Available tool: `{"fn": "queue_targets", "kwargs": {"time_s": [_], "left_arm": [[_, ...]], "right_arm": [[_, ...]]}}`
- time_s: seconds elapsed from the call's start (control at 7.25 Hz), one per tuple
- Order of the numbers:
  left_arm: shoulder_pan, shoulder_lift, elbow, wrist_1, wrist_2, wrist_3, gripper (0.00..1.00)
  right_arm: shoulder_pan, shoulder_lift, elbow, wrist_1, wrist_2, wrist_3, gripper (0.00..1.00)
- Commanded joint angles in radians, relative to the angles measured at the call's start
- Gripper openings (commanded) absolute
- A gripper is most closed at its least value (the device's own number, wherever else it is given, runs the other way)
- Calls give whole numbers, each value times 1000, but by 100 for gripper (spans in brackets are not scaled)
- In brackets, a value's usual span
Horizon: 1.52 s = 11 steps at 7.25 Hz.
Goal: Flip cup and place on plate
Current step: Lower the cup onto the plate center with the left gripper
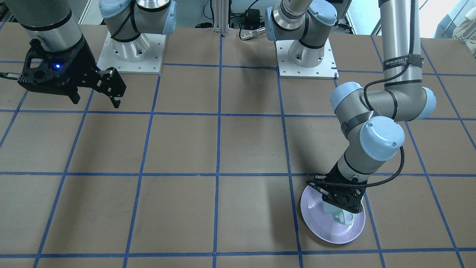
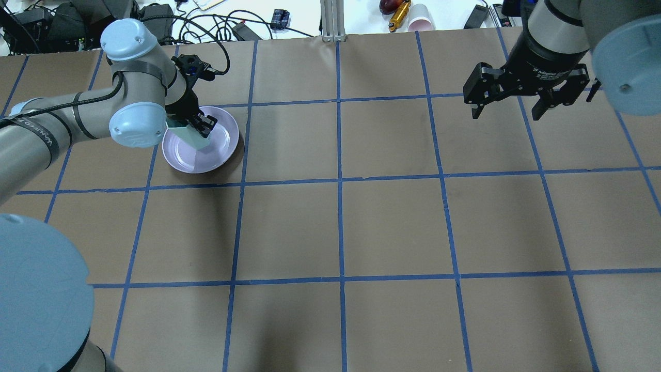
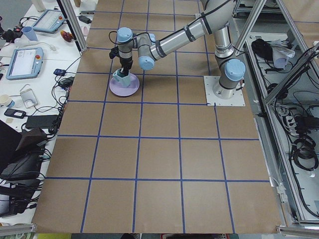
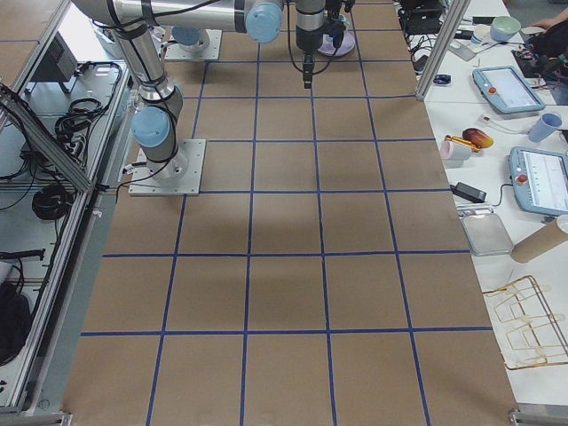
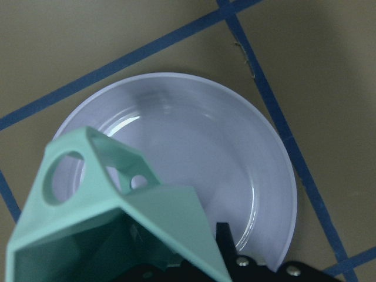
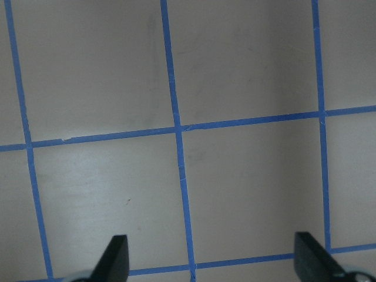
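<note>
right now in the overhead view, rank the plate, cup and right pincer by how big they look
right pincer: looks widest, but it is raised nearer the camera, so unsure
plate
cup: clearly smallest

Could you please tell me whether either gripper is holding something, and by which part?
The left gripper holds the cup over the plate, jaws shut on its wall near the rim, handle pointing away. The right gripper is open and empty.

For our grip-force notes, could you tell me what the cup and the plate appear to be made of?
The cup: matte, probably plastic or ceramic with a dull finish; its mint facets show no glare, so I cannot tell which. The plate: glossy, perhaps glazed ceramic or melamine; bright highlights streak its lavender surface.
</note>
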Motion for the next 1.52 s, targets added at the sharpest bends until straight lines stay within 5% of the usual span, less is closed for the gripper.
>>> {"fn": "queue_targets", "kwargs": {"time_s": [0.0, 1.38], "left_arm": [[-3, -7, -17, 38, 1, 2, 0], [-3, -27, -41, 55, 21, -1, 0]], "right_arm": [[0, -1, 0, 0, -1, 0, 100], [0, 0, 0, 0, -1, 0, 100]]}}
